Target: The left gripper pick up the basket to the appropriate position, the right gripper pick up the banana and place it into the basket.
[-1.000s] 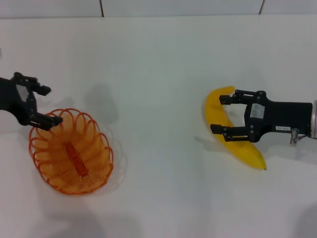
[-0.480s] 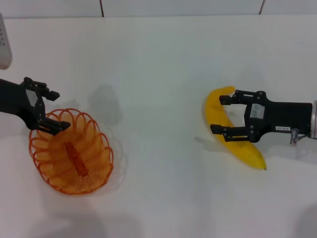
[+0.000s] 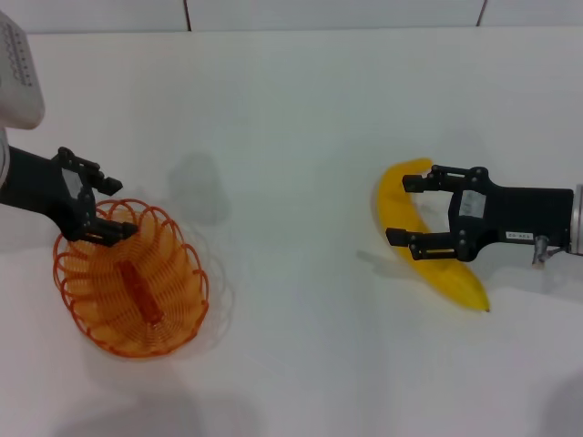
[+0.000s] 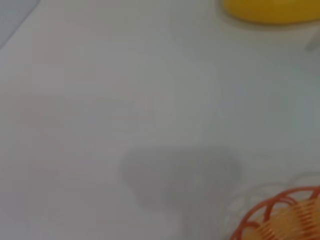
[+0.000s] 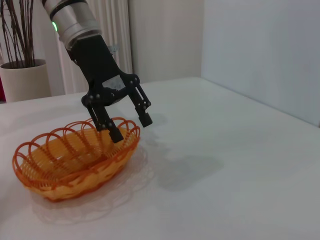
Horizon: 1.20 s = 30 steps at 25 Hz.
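Bench: a plain white bench (image 3: 291, 118) carries everything; in the head view a white wall with two dark seams runs along its 12 o'clock edge.
Room: the right wrist view shows pale curtains, a grey wall and a potted plant (image 5: 22, 70) of bare twigs beyond the bench.
Left pincer (image 3: 111, 208): at 9 o'clock, fingers apart, straddling the basket's rim at its 12 o'clock end, one finger inside the loops and one outside.
Basket (image 3: 82, 300): orange wire oval sitting on the bench at 8 o'clock, its long axis running from 11 to 5 o'clock.
Banana (image 3: 393, 205): at 3 o'clock, lying flat, long axis from 12 to 5 o'clock, bulging toward 9 o'clock.
Right pincer (image 3: 402, 209): fingers apart, set over the banana's middle, pointing toward 9 o'clock; whether they touch it I cannot tell.
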{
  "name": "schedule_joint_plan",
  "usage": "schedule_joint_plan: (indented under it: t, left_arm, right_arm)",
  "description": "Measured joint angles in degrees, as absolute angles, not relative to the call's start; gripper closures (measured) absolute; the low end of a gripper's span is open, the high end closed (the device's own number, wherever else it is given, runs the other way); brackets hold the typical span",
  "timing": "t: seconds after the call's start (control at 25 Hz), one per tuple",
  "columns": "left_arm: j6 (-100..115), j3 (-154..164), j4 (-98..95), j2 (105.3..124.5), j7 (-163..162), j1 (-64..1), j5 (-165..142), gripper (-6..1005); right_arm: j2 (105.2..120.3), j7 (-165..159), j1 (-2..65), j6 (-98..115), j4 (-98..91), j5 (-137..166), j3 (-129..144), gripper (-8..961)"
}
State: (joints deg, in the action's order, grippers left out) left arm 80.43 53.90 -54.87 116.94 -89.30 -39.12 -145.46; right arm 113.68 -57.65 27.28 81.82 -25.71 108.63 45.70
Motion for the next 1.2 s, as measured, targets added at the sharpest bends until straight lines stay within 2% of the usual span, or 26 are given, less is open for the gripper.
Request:
schedule_joint_plan:
  t: [0.2,0.44,0.84,1.2]
  left_arm:
    - [78.7,55.3,-54.8,117.03,-90.6,-39.3,-146.5,326]
    - [77.8,56.4,-54.9,117.08,-90.8,-39.3,-146.1,571]
    - [77.6,57.0,-55.4,117.04,-91.2,-39.2,-146.1,903]
    - [77.6,57.0,-55.5,117.07,-91.2,-39.0,-146.0,937]
  right_arm:
    - [113.68,-57.7,27.3,81.8,-25.7,108.6,45.7,121]
    - [113.64,-57.7,27.3,81.8,-25.7,108.6,45.7,122]
    - [113.5,-57.7,27.1,81.8,-25.7,108.6,45.6,123]
    - [113.45,-57.7,27.1,81.8,-25.7,108.6,45.6,127]
